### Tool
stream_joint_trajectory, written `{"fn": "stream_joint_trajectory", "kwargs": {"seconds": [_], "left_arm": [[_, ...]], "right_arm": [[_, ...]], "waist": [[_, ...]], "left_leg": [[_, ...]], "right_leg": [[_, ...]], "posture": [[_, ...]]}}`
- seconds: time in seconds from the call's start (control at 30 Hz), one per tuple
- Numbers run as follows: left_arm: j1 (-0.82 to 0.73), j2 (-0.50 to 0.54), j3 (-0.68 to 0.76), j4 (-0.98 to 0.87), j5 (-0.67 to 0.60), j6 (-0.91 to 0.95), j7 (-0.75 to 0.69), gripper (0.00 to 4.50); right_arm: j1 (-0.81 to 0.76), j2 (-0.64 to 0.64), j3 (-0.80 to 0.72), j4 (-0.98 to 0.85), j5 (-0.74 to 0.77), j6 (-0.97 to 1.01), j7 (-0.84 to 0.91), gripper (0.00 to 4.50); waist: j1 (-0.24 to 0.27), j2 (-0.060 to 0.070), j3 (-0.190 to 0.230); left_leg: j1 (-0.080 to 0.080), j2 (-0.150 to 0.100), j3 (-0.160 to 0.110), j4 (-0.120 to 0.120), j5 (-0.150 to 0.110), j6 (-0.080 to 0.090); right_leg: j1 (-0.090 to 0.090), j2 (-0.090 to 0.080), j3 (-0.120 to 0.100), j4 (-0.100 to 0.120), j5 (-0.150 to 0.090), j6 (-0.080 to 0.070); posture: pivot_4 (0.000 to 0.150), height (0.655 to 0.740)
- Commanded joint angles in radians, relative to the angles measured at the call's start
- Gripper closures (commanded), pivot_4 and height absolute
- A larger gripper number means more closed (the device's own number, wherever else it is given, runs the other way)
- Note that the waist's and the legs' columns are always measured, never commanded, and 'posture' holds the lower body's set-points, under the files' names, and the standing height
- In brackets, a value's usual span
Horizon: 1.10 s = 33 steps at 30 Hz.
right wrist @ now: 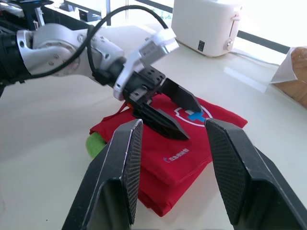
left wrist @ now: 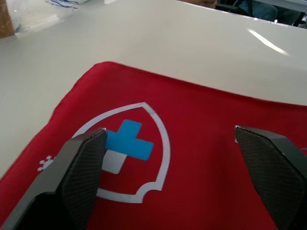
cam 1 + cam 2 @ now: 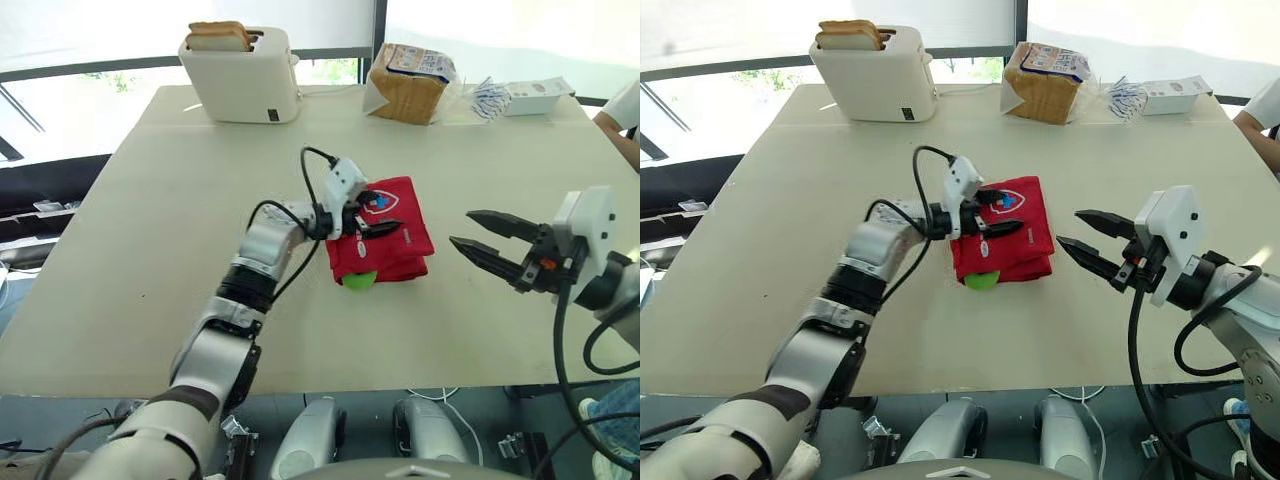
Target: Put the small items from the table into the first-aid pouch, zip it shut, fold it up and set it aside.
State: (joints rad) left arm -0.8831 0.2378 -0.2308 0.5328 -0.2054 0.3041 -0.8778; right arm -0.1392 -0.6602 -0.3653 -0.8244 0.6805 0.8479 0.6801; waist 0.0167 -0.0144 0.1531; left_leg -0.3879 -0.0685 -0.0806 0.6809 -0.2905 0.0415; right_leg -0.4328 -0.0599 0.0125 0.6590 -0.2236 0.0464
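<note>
First-aid pouch [image 3: 395,240], red and folded over on itself, lies near the middle of the tabletop [image 3: 180,220], well clear of the toaster [image 3: 245,75] and the bagged loaf [image 3: 408,85] at the far edge. Its top face shows a white shield emblem [image 2: 127,158] with a blue cross. From the side I can see several layers of fabric stacked loosely, not pressed flat. At the near corner a small green item [image 3: 360,280] pokes out from between or under the layers; I cannot tell which, nor whether the zip is closed.

The left gripper [image 3: 392,212] hangs just over the pouch with its fingers spread wide across the emblem, holding nothing. The right gripper [image 3: 460,227] waits off to the pouch's right, near it but not touching, only partly open and empty.

The green item is what worries me. If the pouch is lifted or dragged aside as it lies, that piece could slip free and roll onto the tabletop. A second risk is the soft stack itself. If the left gripper closes on the top layer alone, the fold could peel open, and a push from one side could slide the layers apart. I would guess the fabric is limp and bunches easily under a pinch.
</note>
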Motion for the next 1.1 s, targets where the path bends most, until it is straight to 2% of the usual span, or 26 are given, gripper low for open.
{"fn": "stream_joint_trajectory", "kwargs": {"seconds": [0.03, 0.1, 0.2, 0.37, 0.43, 0.5, 0.57, 0.67, 0.73, 0.87, 1.03, 1.1], "left_arm": [[-0.035, -0.001, -0.086, 0.040, 0.092, -0.058, -0.063, 0.00], [-0.048, 0.017, -0.159, 0.119, 0.192, -0.094, -0.069, 0.00], [-0.067, 0.024, -0.203, 0.204, 0.265, -0.116, -0.074, 0.00], [-0.084, 0.013, -0.197, 0.266, 0.301, -0.151, -0.062, 0.00], [-0.084, -0.001, -0.131, 0.234, 0.233, -0.160, -0.083, 0.00], [-0.065, -0.007, -0.026, 0.138, 0.099, -0.115, -0.154, 0.00], [0.001, 0.029, 0.086, -0.032, -0.041, -0.034, -0.209, 0.00], [0.105, 0.096, 0.160, -0.208, -0.135, 0.036, -0.252, 0.00], [0.167, 0.155, 0.204, -0.297, -0.186, 0.096, -0.271, 0.00], [0.297, 0.252, 0.266, -0.456, -0.265, 0.158, -0.292, 0.00], [0.474, 0.300, 0.394, -0.661, -0.361, 0.210, -0.203, 0.00], [0.545, 0.339, 0.438, -0.712, -0.393, 0.227, -0.208, 0.00]], "right_arm": [[0.013, -0.013, -0.013, -0.050, 0.030, -0.001, -0.045, 2.31], [0.029, -0.020, -0.011, -0.062, 0.044, 0.006, -0.067, 2.31], [0.052, -0.032, -0.013, -0.075, 0.069, 0.018, -0.095, 2.31], [0.070, -0.043, -0.015, -0.078, 0.123, 0.044, -0.151, 2.31], [0.046, -0.034, -0.001, -0.061, 0.142, 0.066, -0.197, 2.31], [0.001, -0.012, 0.030, -0.036, 0.156, 0.090, -0.256, 2.31], [-0.067, 0.041, 0.086, 0.038, 0.185, 0.164, -0.337, 2.31], [-0.140, 0.098, 0.129, 0.160, 0.205, 0.250, -0.406, 2.31], [-0.197, 0.158, 0.139, 0.246, 0.227, 0.278, -0.444, 1.78], [-0.305, 0.237, 0.161, 0.429, 0.193, 0.312, -0.500, 0.12], [-0.427, 0.324, 0.183, 0.711, 0.131, 0.279, -0.493, 0.12], [-0.459, 0.371, 0.197, 0.826, 0.112, 0.269, -0.475, 0.12]], "waist": [[-0.001, 0.000, 0.000], [-0.001, 0.000, 0.000], [-0.002, 0.000, -0.001], [-0.004, 0.000, -0.002], [-0.003, 0.000, -0.002], [-0.005, 0.000, -0.002], [-0.012, 0.000, -0.002], [-0.029, 0.000, -0.001], [-0.029, 0.000, -0.001], [-0.030, 0.001, -0.001], [-0.026, 0.002, -0.001], [-0.031, 0.002, -0.001]], "left_leg": [[0.000, 0.000, 0.000, 0.000, 0.000, 0.000], [0.000, 0.000, 0.000, 0.000, 0.000, 0.000], [0.001, 0.000, 0.000, 0.000, 0.000, 0.000], [0.006, 0.001, 0.000, 0.000, -0.001, 0.002], [0.006, 0.001, 0.000, 0.000, -0.002, 0.004], [0.006, 0.002, 0.001, 0.000, -0.001, 0.001], [0.005, 0.002, 0.001, 0.001, -0.001, 0.001], [0.001, 0.003, 0.001, 0.000, -0.001, 0.001], [-0.002, 0.003, 0.000, 0.000, 0.000, 0.001], [-0.006, 0.002, 0.001, 0.002, 0.000, 0.001], [-0.008, 0.001, 0.000, 0.003, 0.000, 0.001], [-0.008, 0.001, 0.000, 0.003, 0.000, 0.001]], "right_leg": [[0.000, 0.000, 0.000, 0.000, 0.000, 0.000], [0.000, 0.000, 0.000, 0.000, 0.000, 0.000], [0.001, 0.000, 0.000, 0.000, 0.000, 0.000], [0.006, 0.002, 0.000, 0.000, 0.000, 0.000], [0.006, 0.002, 0.000, 0.000, 0.000, 0.000], [0.006, 0.002, 0.001, 0.000, 0.000, 0.000], [0.005, 0.002, 0.001, 0.000, 0.000, 0.000], [-0.001, 0.002, 0.002, 0.002, 0.000, 0.000], [-0.004, 0.002, 0.001, 0.002, 0.000, 0.000], [-0.008, 0.002, 0.002, 0.003, 0.000, -0.001], [-0.008, 0.001, 0.001, 0.002, 0.000, 0.000], [-0.008, 0.001, 0.001, 0.003, 0.000, 0.000]], "posture": [[0.150, 0.7400], [0.150, 0.7400], [0.150, 0.7400], [0.150, 0.7400], [0.150, 0.7400], [0.150, 0.7400], [0.150, 0.7400], [0.150, 0.7400], [0.150, 0.7400], [0.150, 0.7400], [0.150, 0.7400], [0.150, 0.7400]]}}
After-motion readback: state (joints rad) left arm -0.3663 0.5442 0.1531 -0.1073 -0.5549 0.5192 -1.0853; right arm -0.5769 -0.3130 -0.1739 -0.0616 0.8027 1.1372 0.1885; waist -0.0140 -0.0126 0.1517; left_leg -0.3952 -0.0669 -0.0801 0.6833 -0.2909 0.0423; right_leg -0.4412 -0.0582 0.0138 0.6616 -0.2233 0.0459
